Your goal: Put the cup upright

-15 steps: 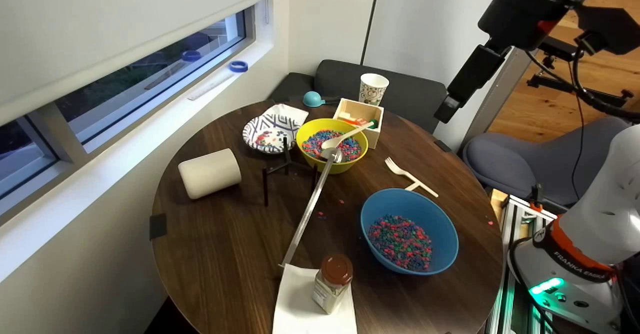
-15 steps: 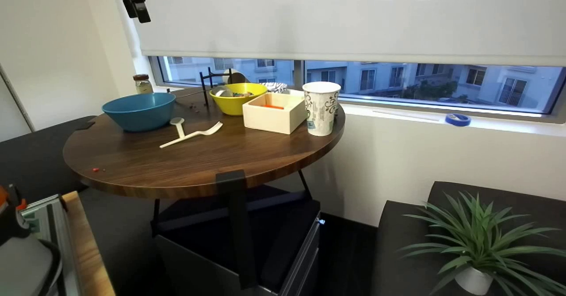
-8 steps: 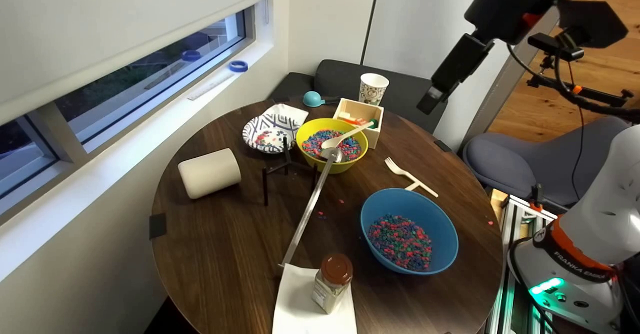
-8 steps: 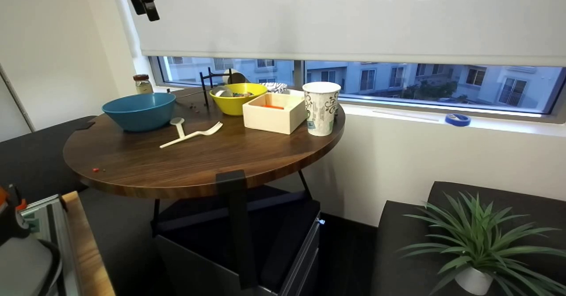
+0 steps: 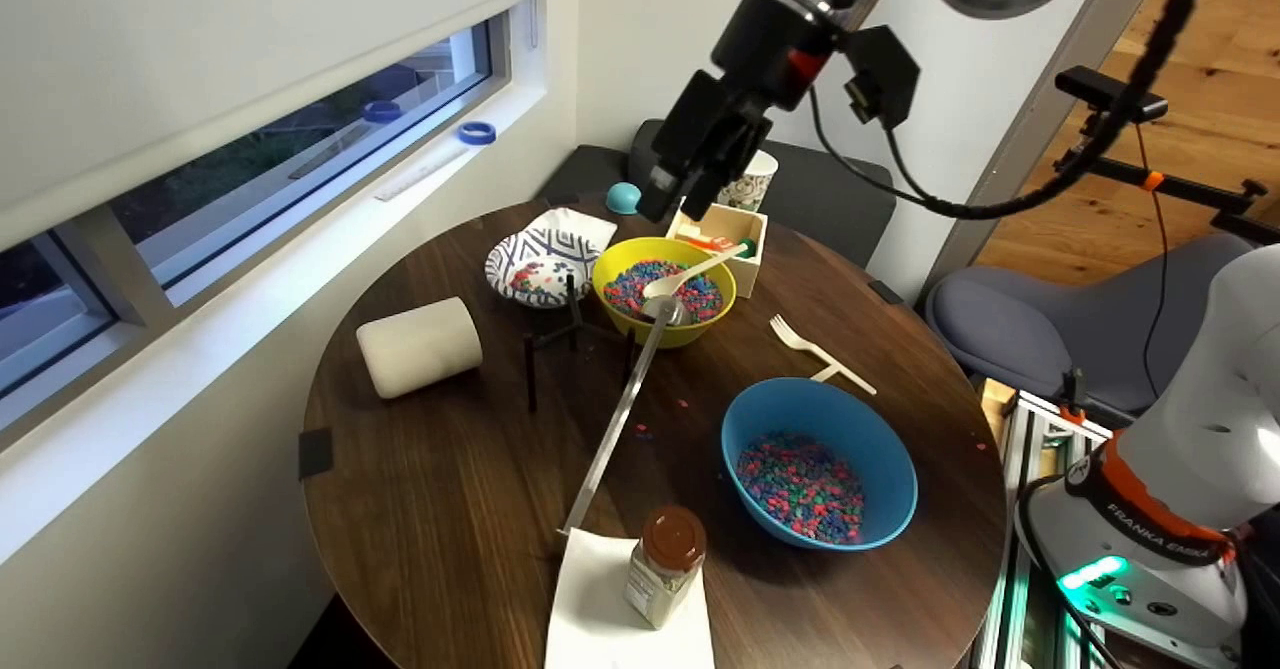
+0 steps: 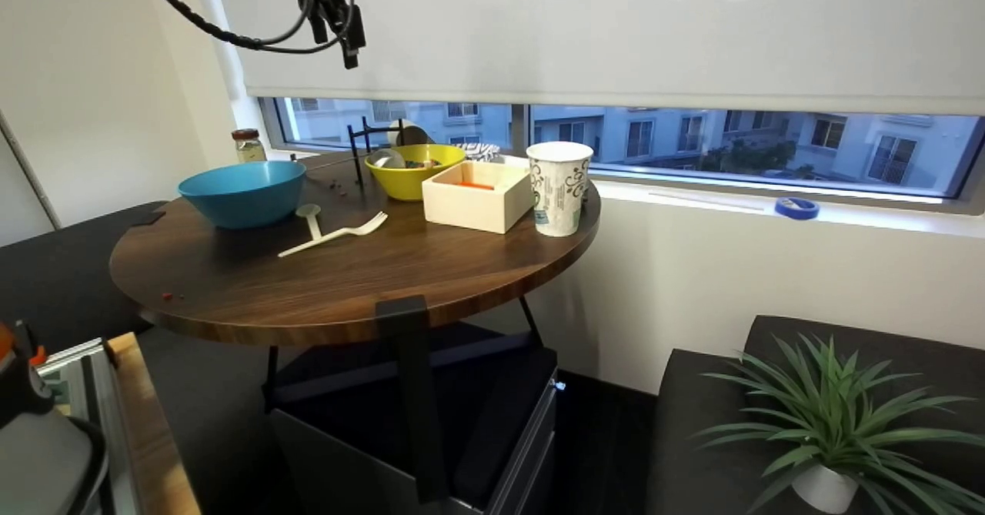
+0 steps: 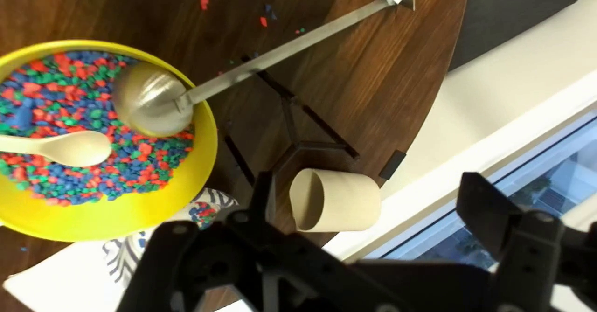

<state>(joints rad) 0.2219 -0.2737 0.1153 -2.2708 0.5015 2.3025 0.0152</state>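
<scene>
Claw [image 7: 366,183] hangs high above the tabletop [image 5: 450,509], jaws well apart, gripping nothing. Step in hand, by judgement: approach; cup [image 7: 352,202] not yet grasped. Next move would call for crossing beyond the yellow bowl [image 7: 154,211], lowering clear of the dark stand [image 7: 297,144], then closing on the cup's wall before tilting it upright. Cup lies on its side on the tabletop, below and well apart from the claw, near the dark stand and toward the window [image 5: 330,139]. Wrist view shows it framed within the claw's gap, mouth facing the yellow bowl; handle not visible.
</scene>
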